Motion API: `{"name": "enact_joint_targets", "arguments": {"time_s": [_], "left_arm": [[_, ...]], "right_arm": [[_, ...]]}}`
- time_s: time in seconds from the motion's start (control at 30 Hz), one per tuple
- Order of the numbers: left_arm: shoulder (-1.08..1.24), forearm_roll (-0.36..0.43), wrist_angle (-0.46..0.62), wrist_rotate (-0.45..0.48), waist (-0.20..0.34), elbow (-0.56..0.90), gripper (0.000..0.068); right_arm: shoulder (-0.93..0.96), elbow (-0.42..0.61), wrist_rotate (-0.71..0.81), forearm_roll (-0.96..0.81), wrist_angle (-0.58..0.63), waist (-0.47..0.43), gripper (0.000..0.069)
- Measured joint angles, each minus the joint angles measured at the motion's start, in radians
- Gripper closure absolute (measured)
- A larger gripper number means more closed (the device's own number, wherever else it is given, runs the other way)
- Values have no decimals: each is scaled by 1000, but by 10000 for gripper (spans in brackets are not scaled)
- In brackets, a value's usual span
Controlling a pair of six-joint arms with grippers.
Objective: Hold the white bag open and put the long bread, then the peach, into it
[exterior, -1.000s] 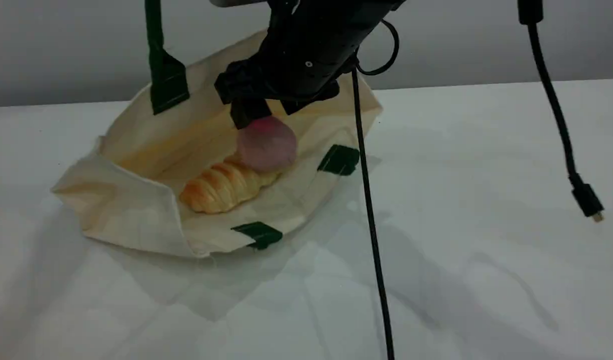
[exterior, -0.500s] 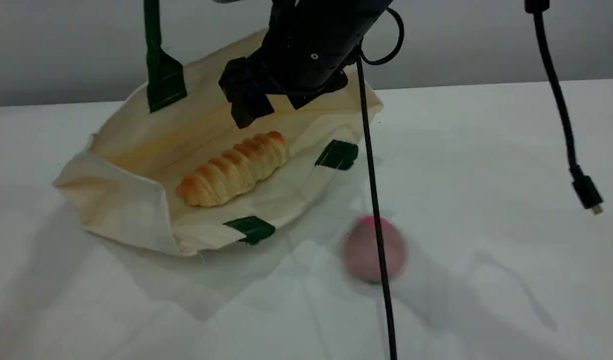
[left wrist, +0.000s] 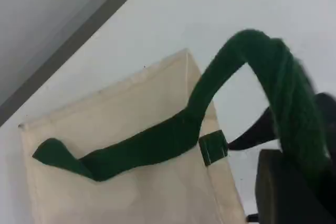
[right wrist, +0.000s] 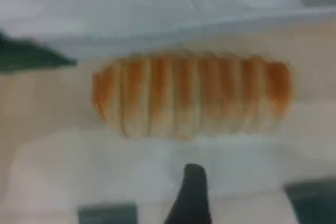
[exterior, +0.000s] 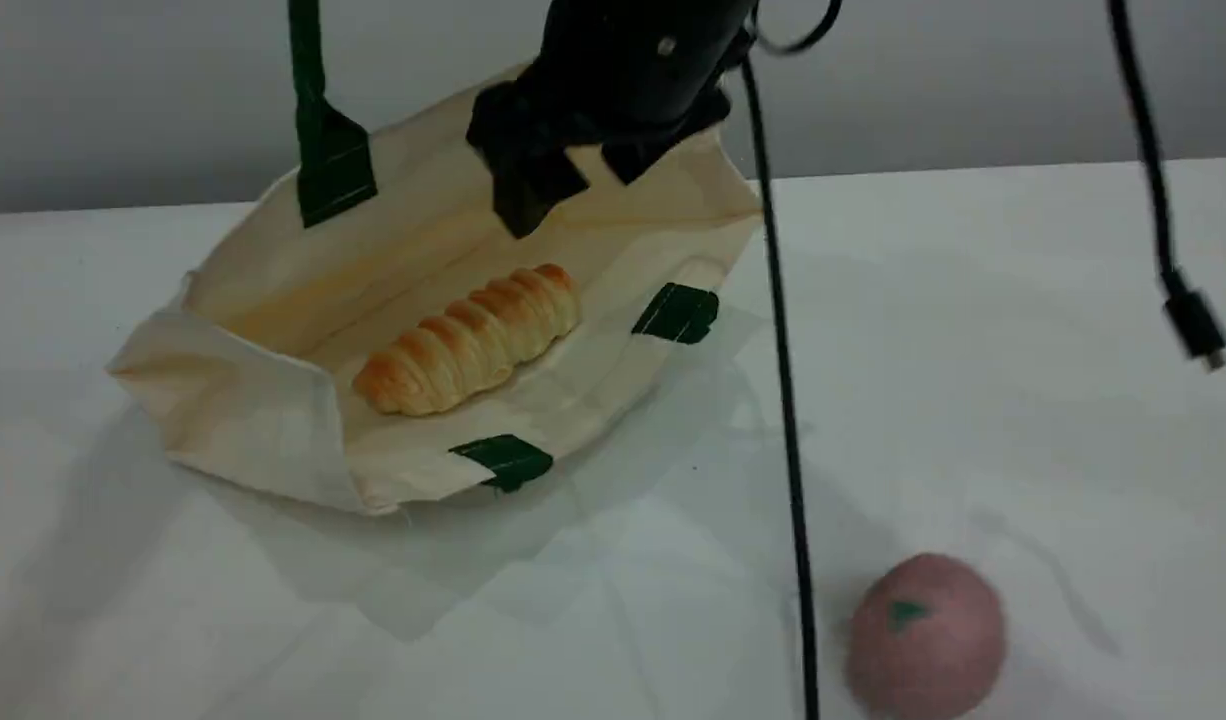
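A white table (exterior: 1023, 260) runs back to a plain grey wall. The white bag (exterior: 253, 420) lies on its side on the table's left half, with its mouth facing the near right. Its lower panel is flat on the table and shows two green strap patches (exterior: 678, 312) at the lip.

The bag's upper panel is drawn upward by the far handle (exterior: 318, 130), which rises taut out of the scene view's top edge. In the left wrist view this handle (left wrist: 252, 61) loops over into the left gripper (left wrist: 278, 150), whose fingers are clamped on the strap.

The long bread (exterior: 468, 340) lies inside the bag on the lower panel. Its long axis is a diagonal, with one end toward the bag's near-left corner and the other toward its far-right corner. In the right wrist view the bread (right wrist: 191, 98) lies crosswise, left to right, with its ridges upright.

The right gripper (exterior: 573, 185) hangs above the bag's far edge, over the bread's far end. Its jaws are spread wide and nothing is between them. One fingertip (right wrist: 191, 195) shows just below the bread in its own camera.

The peach (exterior: 923, 635) sits on the table outside the bag, well apart from the mouth to the near right. Its green leaf is turned toward the camera. A black cable (exterior: 788, 420) hangs between the bag and the peach.
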Motion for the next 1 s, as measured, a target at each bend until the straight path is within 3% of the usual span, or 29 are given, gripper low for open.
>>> {"name": "enact_joint_targets", "arguments": {"time_s": [0.37, 0.53, 1.0], "left_arm": [[0, -5, 0, 0, 0, 0, 584], [0, -9, 0, 0, 0, 0, 584], [0, -38, 0, -25, 0, 0, 584]], "right_arm": [[-74, 0, 278, -407, 400, 0, 102], [-74, 2, 299, -470, 540, -1, 102], [-74, 146, 273, -369, 533, -1, 102]]}}
